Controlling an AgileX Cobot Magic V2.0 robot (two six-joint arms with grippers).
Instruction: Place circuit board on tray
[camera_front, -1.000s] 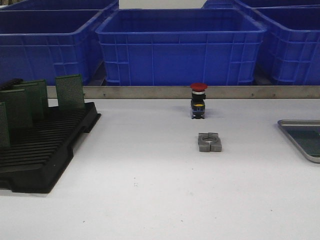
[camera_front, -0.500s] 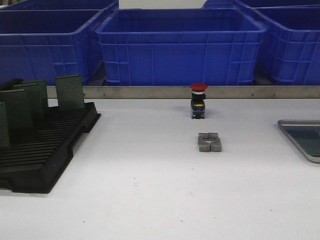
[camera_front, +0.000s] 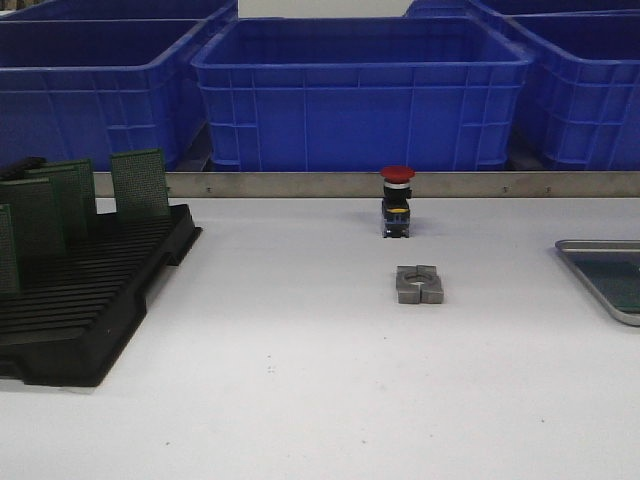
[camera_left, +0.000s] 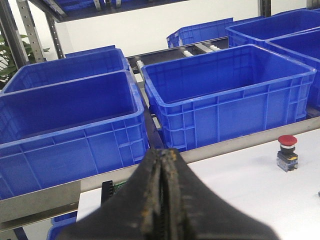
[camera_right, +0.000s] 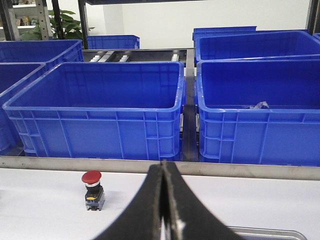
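While both grippers — left (camera_left: 161, 200) and right (camera_right: 162, 210) — are pressed together and empty, the boards (camera_front: 139, 183) stand upright in the rack (camera_front: 90, 300), far left of the tray (camera_front: 600, 275) — the left arm looks nearer them.

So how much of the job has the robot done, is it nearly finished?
Barely started, it looks. Green circuit boards stand upright in the black slotted plastic rack. The shallow silver-grey metal tray shows something green inside, maybe one board already. Nothing is in hand: the left gripper and right gripper are both shut and empty. Picking up boards and carrying them over remains.
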